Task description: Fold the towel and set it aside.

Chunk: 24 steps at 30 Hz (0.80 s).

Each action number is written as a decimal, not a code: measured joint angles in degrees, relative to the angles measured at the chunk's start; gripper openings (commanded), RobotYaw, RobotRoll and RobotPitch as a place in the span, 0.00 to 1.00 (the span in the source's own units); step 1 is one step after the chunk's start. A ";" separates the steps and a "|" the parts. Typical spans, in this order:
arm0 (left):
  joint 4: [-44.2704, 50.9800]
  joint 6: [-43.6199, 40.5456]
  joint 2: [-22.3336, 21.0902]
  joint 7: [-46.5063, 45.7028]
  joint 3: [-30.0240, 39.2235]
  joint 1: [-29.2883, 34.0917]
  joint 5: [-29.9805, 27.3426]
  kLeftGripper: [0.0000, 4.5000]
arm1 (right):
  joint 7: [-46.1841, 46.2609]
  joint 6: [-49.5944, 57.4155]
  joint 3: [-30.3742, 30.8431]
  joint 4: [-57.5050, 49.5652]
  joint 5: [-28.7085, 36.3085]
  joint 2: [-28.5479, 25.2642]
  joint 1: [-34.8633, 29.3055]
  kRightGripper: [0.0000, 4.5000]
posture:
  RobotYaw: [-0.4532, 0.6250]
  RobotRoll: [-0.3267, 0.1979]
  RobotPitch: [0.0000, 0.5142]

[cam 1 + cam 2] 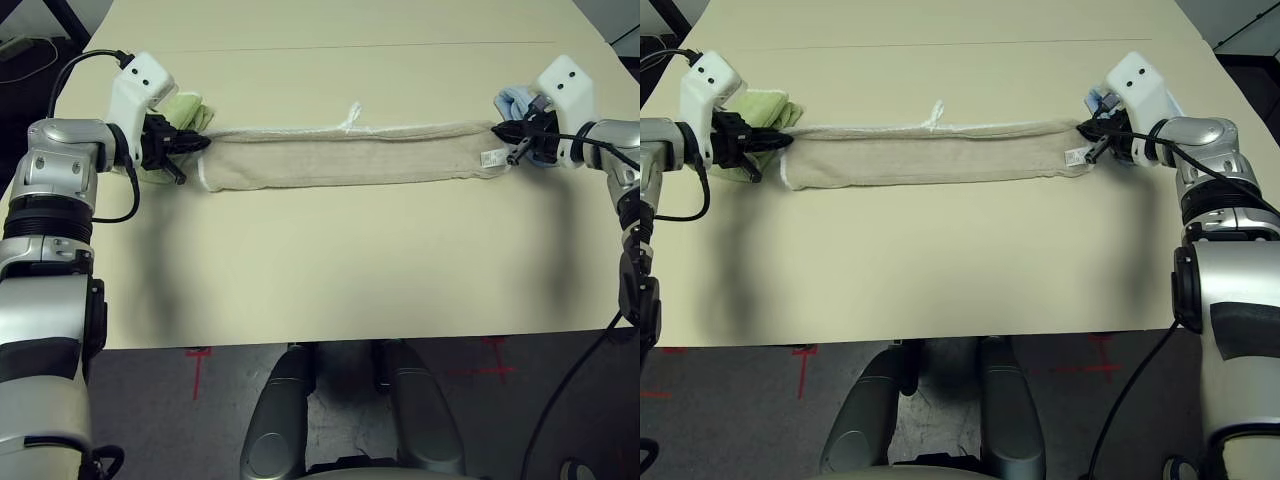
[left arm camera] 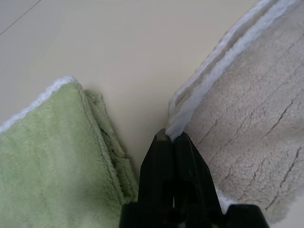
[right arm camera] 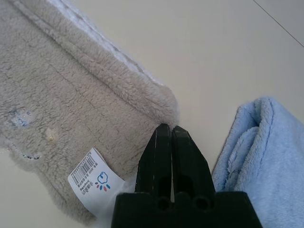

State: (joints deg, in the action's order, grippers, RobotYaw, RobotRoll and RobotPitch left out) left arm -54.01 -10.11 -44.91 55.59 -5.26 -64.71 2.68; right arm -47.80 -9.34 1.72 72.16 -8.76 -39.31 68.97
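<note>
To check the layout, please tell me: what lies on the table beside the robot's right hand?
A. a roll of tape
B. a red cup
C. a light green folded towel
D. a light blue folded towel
D: the light blue folded towel lies right beside the right hand, next to the beige towel's end.

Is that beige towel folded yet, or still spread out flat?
Folded once lengthwise: the towel lies as a long narrow strip with doubled edges, each end pinched by the left gripper and right gripper.
</note>
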 measured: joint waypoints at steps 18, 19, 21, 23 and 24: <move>-3.17 -0.41 1.01 -0.99 -1.26 -1.04 3.22 1.00 | 9.85 0.65 -0.06 0.24 -1.96 2.01 2.05 0.93 | 0.42 0.62 0.55; -3.19 -0.20 0.98 -1.51 -1.20 -1.27 3.29 1.00 | 9.74 0.59 -0.11 0.24 -1.89 2.00 2.05 0.99 | 0.42 0.62 0.55; -3.19 0.28 0.97 -2.79 -0.76 -1.85 3.34 1.00 | 8.89 0.41 -0.42 0.24 -1.41 1.94 2.04 0.99 | 0.42 0.62 0.55; -3.09 0.44 0.91 -3.33 -0.13 -2.61 3.29 1.00 | 7.56 -0.18 -1.27 0.24 -0.43 1.90 2.01 0.99 | 0.42 0.62 0.55; -2.95 0.39 0.91 -3.24 0.29 -2.82 3.06 1.00 | 6.73 -0.41 -2.15 0.24 0.44 1.87 1.97 0.99 | 0.42 0.62 0.54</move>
State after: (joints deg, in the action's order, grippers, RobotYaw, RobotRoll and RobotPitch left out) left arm -56.96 -9.72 -43.99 52.34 -4.96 -67.53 5.74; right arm -41.07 -9.75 -0.43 72.40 -8.32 -37.44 70.93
